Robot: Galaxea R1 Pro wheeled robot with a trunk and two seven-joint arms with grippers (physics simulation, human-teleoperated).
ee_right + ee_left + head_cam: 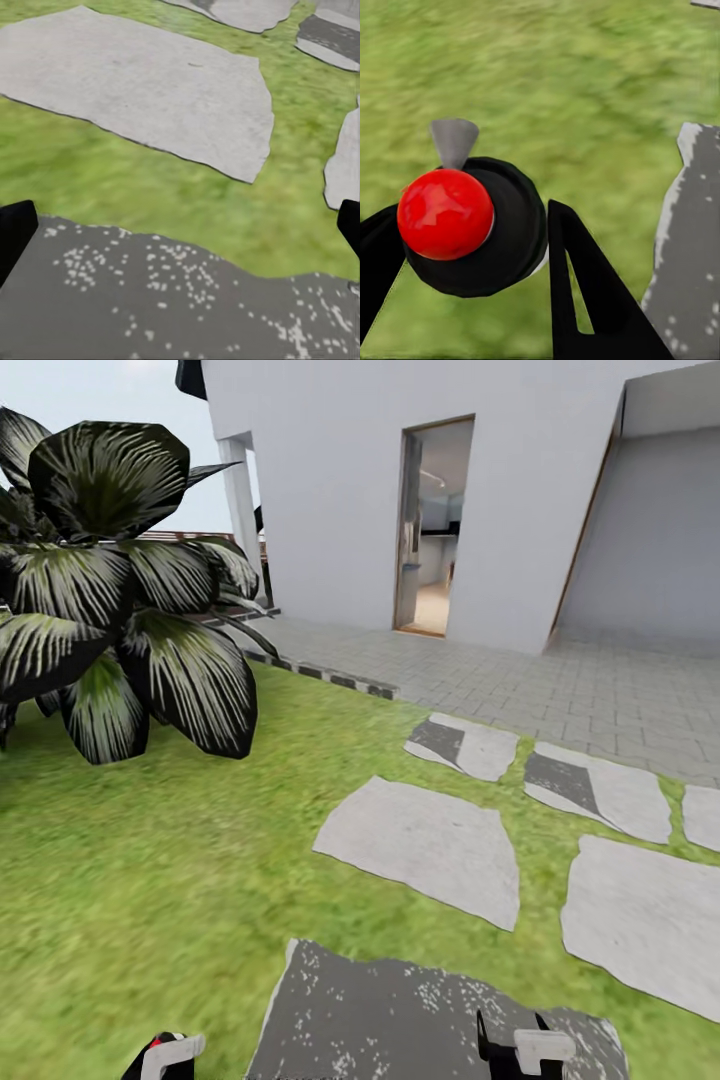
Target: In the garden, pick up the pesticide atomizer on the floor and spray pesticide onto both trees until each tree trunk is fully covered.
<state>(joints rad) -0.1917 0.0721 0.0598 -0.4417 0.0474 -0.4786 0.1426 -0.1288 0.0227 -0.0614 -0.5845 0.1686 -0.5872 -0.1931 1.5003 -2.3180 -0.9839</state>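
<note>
The left end effector [472, 247] is clamped on the pesticide atomizer [472, 225]: in the left wrist view its two black fingers [585, 292] close against either side of the dark round body, whose red dot [445, 214] faces the camera and whose small grey nozzle [454, 141] juts out beyond it over the grass [570, 82]. In the head view that end effector [165, 1058] sits at the lower edge, low over the lawn [150, 880], beside a dark speckled stepping stone [400, 1015]. The right end effector [525, 1050] hangs over that same stone, and in the right wrist view its fingers [15, 232] stand wide apart at the two sides of the picture, with nothing between them but the speckled slab [172, 300]. Beyond lies a strip of grass and then pale grey stepping stones [425, 845], several set in a loose cluster across the lawn. Farther on the left stands a broad-leaved dark shrub [110, 590]. Past a dark edging strip [330, 678] comes grey paving [560, 690], and behind it a white house wall [330, 490] with an open doorway [435, 525].
</note>
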